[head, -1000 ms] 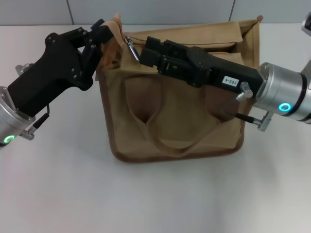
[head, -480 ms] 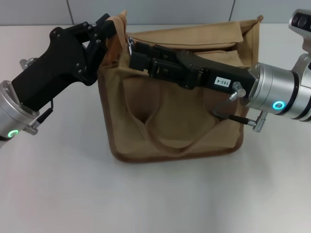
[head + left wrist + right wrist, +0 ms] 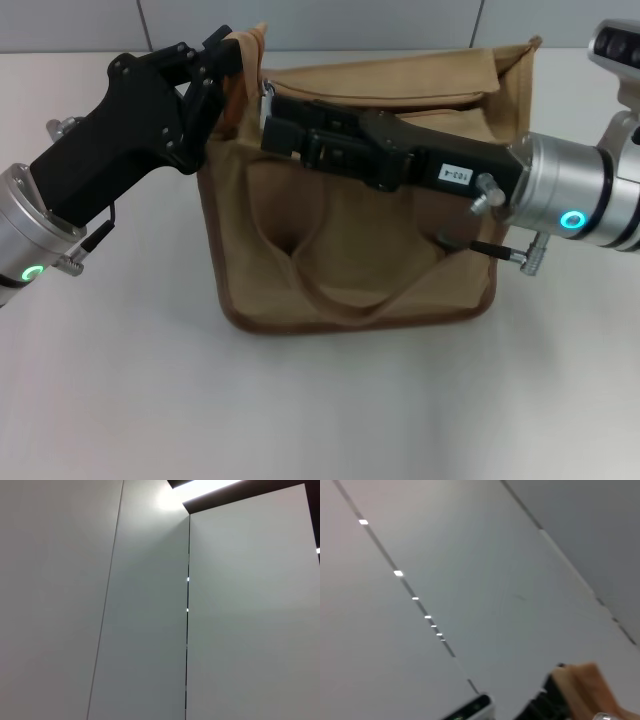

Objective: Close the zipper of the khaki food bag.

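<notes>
The khaki food bag (image 3: 350, 190) stands upright on the white surface (image 3: 300, 400), one strap handle hanging down its front. The left gripper (image 3: 228, 55) is clenched on the bag's upper left corner. The right gripper (image 3: 272, 115) lies across the bag's top toward that corner, fingers closed on the zipper (image 3: 268, 95) pull.
</notes>
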Robot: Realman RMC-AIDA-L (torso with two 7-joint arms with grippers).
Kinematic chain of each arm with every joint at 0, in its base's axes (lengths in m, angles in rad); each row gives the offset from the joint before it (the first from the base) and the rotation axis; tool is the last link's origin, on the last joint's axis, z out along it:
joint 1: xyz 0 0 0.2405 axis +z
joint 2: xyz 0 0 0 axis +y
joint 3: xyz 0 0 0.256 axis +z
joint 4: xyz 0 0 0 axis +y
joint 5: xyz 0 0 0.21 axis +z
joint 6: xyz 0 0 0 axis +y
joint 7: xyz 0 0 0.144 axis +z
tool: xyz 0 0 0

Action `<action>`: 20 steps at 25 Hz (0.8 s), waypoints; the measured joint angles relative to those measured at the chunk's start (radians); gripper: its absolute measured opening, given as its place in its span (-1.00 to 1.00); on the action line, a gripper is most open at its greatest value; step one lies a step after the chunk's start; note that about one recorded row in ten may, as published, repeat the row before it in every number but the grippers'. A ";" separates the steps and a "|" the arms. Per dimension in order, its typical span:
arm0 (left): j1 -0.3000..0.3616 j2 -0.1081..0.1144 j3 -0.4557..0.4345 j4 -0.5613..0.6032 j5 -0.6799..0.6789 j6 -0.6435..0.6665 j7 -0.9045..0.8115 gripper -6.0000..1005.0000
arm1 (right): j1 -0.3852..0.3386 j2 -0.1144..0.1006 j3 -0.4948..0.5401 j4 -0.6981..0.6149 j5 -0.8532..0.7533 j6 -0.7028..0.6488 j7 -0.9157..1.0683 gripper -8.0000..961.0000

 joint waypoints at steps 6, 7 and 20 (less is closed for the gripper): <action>-0.005 0.000 0.000 -0.001 0.000 0.000 0.002 -0.95 | -0.007 0.000 0.013 -0.004 0.001 -0.018 -0.013 0.45; -0.005 0.000 0.000 -0.001 0.000 0.000 0.004 -0.95 | -0.007 0.000 0.014 -0.004 0.001 -0.015 -0.013 0.45; -0.012 0.000 -0.010 -0.013 0.000 0.009 0.005 -0.95 | -0.022 -0.004 0.011 -0.010 0.003 -0.016 0.032 0.35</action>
